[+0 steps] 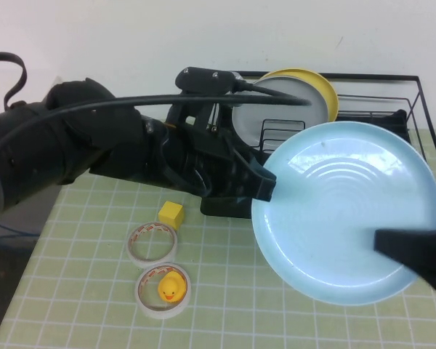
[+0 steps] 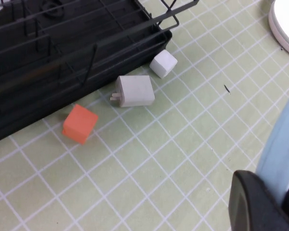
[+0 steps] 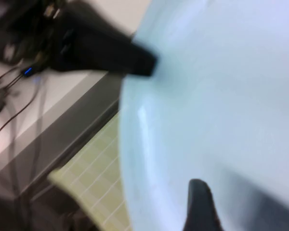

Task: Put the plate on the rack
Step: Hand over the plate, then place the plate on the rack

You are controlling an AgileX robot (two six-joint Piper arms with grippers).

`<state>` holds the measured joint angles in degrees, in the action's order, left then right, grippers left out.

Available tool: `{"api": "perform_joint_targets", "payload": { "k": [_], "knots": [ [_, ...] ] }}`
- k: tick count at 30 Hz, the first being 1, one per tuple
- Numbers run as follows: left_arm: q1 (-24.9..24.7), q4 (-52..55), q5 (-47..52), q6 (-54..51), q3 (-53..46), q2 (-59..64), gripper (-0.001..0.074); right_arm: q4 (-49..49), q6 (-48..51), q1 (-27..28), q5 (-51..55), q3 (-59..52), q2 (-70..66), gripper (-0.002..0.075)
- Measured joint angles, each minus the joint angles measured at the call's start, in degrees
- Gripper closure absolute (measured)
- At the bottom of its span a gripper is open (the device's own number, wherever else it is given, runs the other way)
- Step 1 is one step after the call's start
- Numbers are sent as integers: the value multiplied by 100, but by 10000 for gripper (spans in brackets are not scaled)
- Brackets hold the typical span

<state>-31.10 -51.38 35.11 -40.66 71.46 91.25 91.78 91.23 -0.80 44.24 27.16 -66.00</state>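
Note:
The light blue plate [image 1: 345, 211] hangs in the air, tilted, in front of the black wire rack [image 1: 421, 109]. My left gripper [image 1: 265, 185] is shut on the plate's left rim; the rim [image 2: 282, 149] runs between its fingers in the left wrist view. My right gripper [image 1: 414, 251] is open at the plate's lower right edge. In the right wrist view one of its fingers [image 3: 200, 204] lies on the plate's face [image 3: 221, 96], and the left gripper [image 3: 144, 65] grips the far rim.
A grey plate [image 1: 276, 109] and a yellow plate [image 1: 327, 91] stand in the rack. A yellow cube [image 1: 171, 214], a tape roll [image 1: 152, 242] and a second roll holding a rubber duck [image 1: 170, 289] lie at front left. An orange cube [image 2: 80, 123], a white charger [image 2: 135, 90] and a white cube [image 2: 163, 63] lie by the rack's base [image 2: 62, 57].

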Motion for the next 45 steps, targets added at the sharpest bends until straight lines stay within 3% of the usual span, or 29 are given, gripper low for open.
{"api": "perform_joint_targets", "payload": {
  "k": [4, 7, 12, 15, 21, 24, 27, 30, 36, 41, 45],
  "knots": [
    [-13, 24, -10, 13, 0, 0, 731, 172, 399, -55, 286, 0, -448, 409],
    [-13, 195, -10, 21, 0, -9, 731, 433, 691, -55, 311, 0, -582, 584],
    [-13, 463, 35, 205, 0, -13, 718, 499, 1091, -55, 218, 58, -635, 585],
    [-13, 609, 35, 388, 0, -13, 634, 499, 1278, -55, 194, 176, -687, 587],
    [-2, 753, 2, 643, 0, -13, 321, 499, 1895, -55, -73, 569, -982, 587],
    [-2, 1063, -160, 904, 0, -13, 286, 499, 2101, -55, -340, 892, -1273, 587],
    [94, 1510, -336, 1492, 0, -37, 323, 499, 2173, -55, -449, 1226, -1659, 587],
    [346, 2086, -365, 2086, 0, -158, 409, 499, 2293, -55, -492, 1587, -2023, 587],
    [1030, 2665, -339, 2803, -339, -703, 675, 499, 3141, -55, -553, 2429, -2674, 587],
    [1586, 2572, -361, 3230, -1329, -1394, 727, 499, 3913, -55, -554, 3375, -3281, 588],
    [1660, 2142, -361, 3268, -2123, -2030, 734, 499, 3956, -55, -479, 4363, -3953, 588]
  ]
}}
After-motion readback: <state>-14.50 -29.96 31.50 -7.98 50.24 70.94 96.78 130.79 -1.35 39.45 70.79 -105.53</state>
